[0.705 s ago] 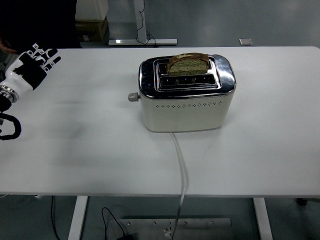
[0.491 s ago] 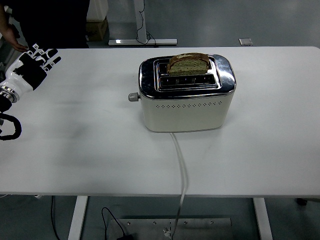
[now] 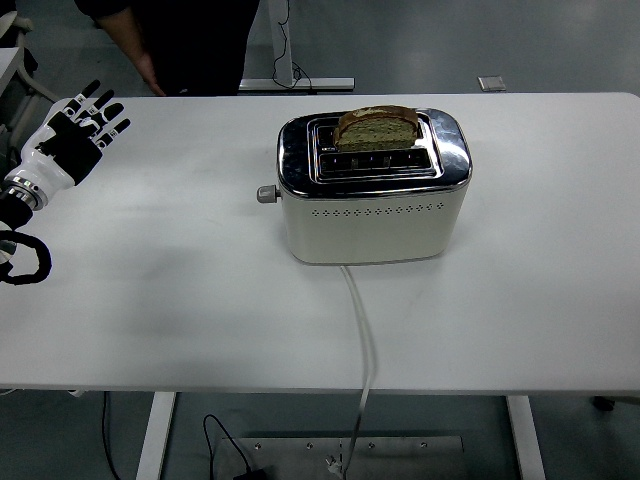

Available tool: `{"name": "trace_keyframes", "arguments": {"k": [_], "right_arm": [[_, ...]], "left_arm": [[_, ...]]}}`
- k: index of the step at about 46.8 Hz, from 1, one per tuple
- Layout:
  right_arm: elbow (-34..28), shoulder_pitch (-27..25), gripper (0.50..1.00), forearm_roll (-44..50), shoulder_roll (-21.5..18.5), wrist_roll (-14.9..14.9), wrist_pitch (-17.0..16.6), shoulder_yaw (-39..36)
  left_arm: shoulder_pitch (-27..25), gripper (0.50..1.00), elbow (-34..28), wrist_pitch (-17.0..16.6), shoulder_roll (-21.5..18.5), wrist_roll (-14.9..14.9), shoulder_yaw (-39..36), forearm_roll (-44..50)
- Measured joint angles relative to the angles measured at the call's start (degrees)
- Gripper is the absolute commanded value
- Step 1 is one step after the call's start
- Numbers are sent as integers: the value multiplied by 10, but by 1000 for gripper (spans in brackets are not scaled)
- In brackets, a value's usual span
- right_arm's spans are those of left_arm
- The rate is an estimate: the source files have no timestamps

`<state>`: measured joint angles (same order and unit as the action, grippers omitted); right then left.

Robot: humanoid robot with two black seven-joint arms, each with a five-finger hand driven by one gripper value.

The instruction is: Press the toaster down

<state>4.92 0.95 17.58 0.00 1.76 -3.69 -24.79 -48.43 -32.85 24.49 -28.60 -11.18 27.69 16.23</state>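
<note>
a cream toaster [image 3: 372, 205] with a shiny metal top stands near the middle of the white counter [image 3: 150, 290], its long side facing the near edge. a slice of bread [image 3: 376, 128] stands upright in the far slot, sticking up above the top. the lever [image 3: 265, 194] juts from the toaster's left end, up near the top of its slot. a white cord [image 3: 362, 330] runs from the toaster's front over the counter's near edge. the left hand [image 3: 72, 140] hovers at the far left, well apart from the toaster, fingers spread and holding nothing. a person's hand [image 3: 152, 78] hangs beyond the far edge.
</note>
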Motion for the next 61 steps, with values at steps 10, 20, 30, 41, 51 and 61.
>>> {"name": "trace_keyframes", "arguments": {"k": [10, 20, 30, 41, 51, 61], "right_arm": [[0, 0, 1000, 0, 0, 0, 0, 0], [0, 0, 998, 0, 0, 0, 0, 0], [0, 0, 1000, 0, 0, 0, 0, 2], [0, 0, 998, 0, 0, 0, 0, 1], [0, 0, 998, 0, 0, 0, 0, 2], [0, 0, 998, 0, 0, 0, 0, 2]], "left_arm": [[0, 1000, 0, 0, 0, -1, 0, 0], [6, 1000, 0, 0, 0, -1, 0, 0], [6, 1000, 0, 0, 1, -1, 0, 0], [5, 1000, -2, -4, 1, 0, -2, -1], [-1, 1000, -48, -9, -12, 3, -4, -29], [-1, 1000, -191, -55, -86, 7, -4, -89]]}}
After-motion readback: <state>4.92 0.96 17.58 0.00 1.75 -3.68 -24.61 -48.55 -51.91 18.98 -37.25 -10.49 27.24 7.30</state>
